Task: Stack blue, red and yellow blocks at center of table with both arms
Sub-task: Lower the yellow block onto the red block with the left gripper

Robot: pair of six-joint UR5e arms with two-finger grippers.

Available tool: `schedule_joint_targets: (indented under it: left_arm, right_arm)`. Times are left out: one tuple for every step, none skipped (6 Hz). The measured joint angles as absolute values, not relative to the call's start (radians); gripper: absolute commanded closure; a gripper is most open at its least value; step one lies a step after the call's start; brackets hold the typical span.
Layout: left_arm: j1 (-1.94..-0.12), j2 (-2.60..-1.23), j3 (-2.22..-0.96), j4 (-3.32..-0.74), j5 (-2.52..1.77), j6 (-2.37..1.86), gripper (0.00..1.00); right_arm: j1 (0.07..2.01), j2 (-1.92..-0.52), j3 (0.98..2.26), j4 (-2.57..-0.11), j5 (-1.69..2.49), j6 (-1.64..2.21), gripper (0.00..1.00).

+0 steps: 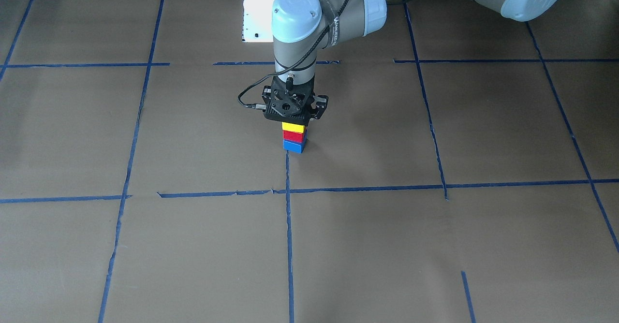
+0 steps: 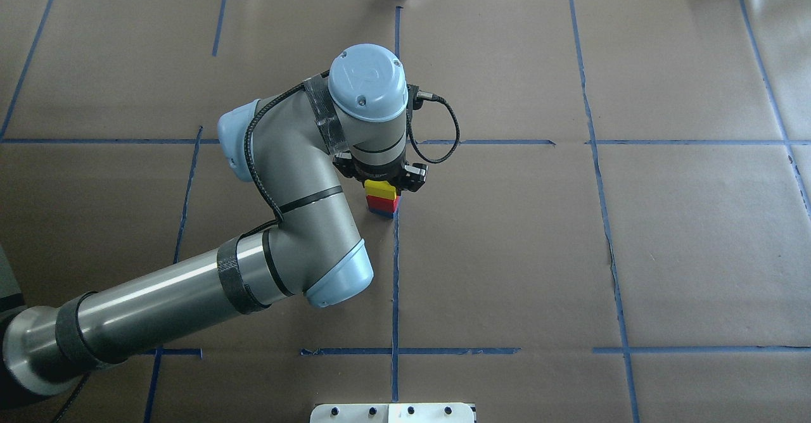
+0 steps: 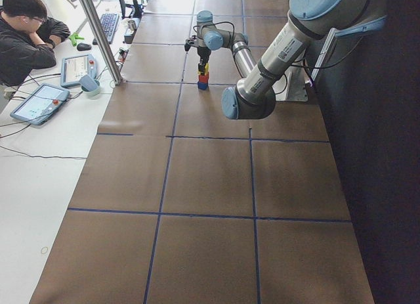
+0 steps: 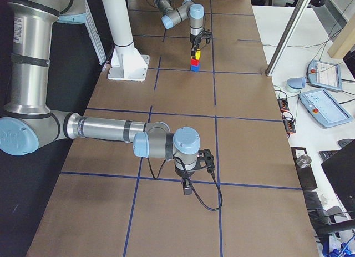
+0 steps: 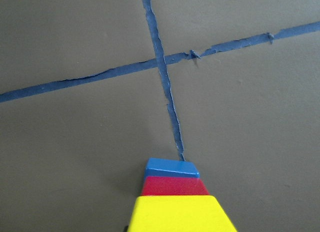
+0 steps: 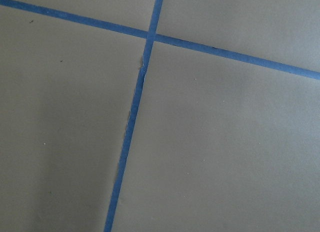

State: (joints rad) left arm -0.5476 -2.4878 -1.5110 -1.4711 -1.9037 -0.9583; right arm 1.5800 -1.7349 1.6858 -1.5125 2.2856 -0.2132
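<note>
Three-block stack [image 2: 381,190] in the middle of the bench [image 1: 145,245], directly under the left jaws.

At the bottom, flat on the bench, blue block [image 1: 293,146]; on it red block [image 1: 294,136]; on top yellow block [image 1: 294,127], sides roughly flush. Stands well apart from every bench edge, at the end of a blue tape line [image 5: 172,122]. Reaching in over the stack, left arm [image 2: 285,220], wrist upright, left jaws pointing straight down and closed on the yellow block. Far toward the bench's right-hand end edge, right arm [image 4: 111,129] low over a tape crossing, wrist pointing down; cannot tell whether the right jaws are apart or together.
</note>
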Motion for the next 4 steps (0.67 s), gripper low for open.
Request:
schedule_joint_targets:
  left_arm:
    - [-0.548,-2.487,-1.511,-1.471,-1.903,-0.953,0.39]
    - [-0.548,-2.487,-1.511,-1.471,-1.903,-0.941,0.33]
    - [-0.549,-2.487,-1.511,-1.47,-1.902,-0.931,0.3]
    - [-0.549,-2.487,-1.511,-1.47,-1.902,-0.927,0.1]
  right_arm:
    - [1.58,-1.735,1.686,-1.513,2.286,-0.213,0.0]
    - [1.58,-1.735,1.686,-1.513,2.286,-0.213,0.0]
    - [1.58,-1.735,1.686,-1.513,2.286,-0.213,0.0]
    - [1.58,-1.734,1.687,-1.513,2.286,-0.212,0.0]
